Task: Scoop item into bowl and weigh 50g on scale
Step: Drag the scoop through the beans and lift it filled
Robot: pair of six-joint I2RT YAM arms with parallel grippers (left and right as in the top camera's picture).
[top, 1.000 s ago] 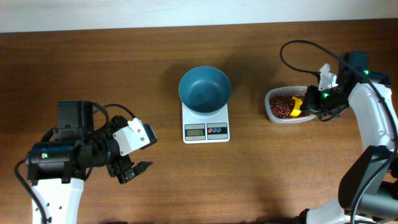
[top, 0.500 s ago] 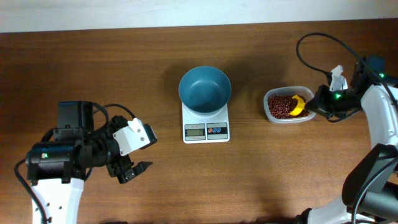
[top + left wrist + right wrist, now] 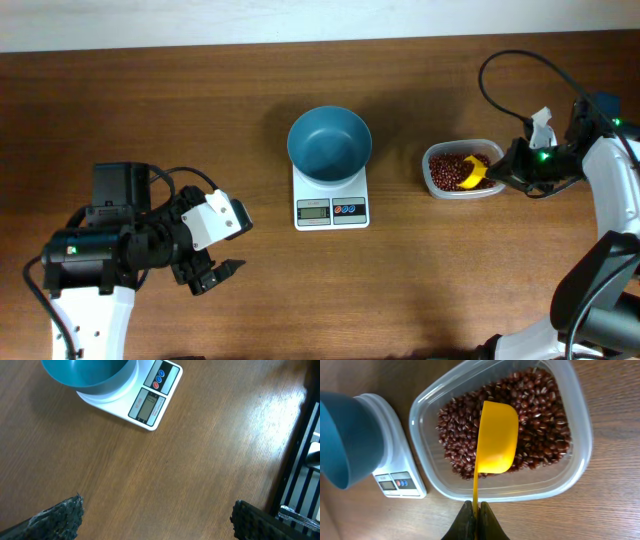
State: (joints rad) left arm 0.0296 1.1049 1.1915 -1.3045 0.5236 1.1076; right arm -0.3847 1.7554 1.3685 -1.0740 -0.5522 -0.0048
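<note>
Sitting on the scale (image 3: 331,208), the bowl (image 3: 329,142) is found mid-table, with the display facing the near edge. The beans (image 3: 540,415) are held in a clear tub (image 3: 580,455) just right of the scale. A yellow scoop (image 3: 495,435) is clamped by its handle in the right gripper (image 3: 476,510), its cup positioned over the bean heap; contact cannot be told. The left gripper (image 3: 155,520) is seen spread apart over the table (image 3: 200,100) at near left, well apart from the scale.
</note>
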